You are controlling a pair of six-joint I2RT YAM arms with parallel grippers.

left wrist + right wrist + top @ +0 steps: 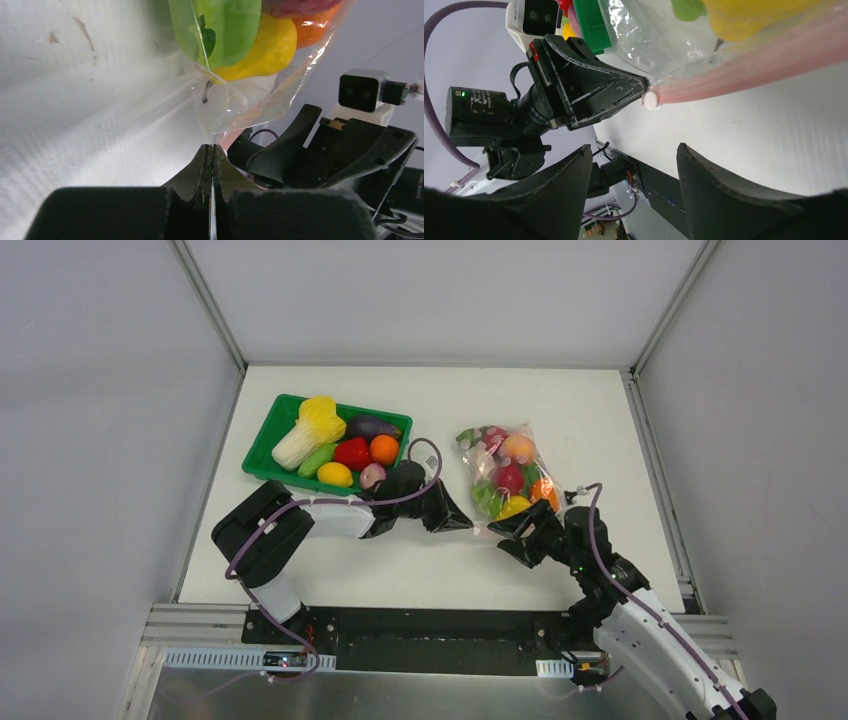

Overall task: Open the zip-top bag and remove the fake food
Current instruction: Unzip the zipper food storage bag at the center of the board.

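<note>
Zip-top bag [482,462] clear, zip strip [764,75] pink; fake food [509,480] red, orange, yellow, green; tray [264,446] green.

One white tabletop [440,550] carries one green plastic tray [262,440] and one clear plastic zip-top bag [490,455]. The tray holds seven pieces: one yellow-white napa cabbage [312,428], one purple eggplant [368,425], one red pepper [351,453], one orange round fruit [384,449], one yellow oval fruit [334,474], one green oblong vegetable [317,459] and one pale pink round piece [372,475]. In the bag five pieces can be told apart: one peach [517,448], one red apple [508,479], one orange piece [543,491], one yellow pear-shaped fruit [514,506] and one green leafy bunch [487,498]; the rest are too crowded to count. There are two robot arms, the left arm [330,515] and the right arm [640,625].
</note>
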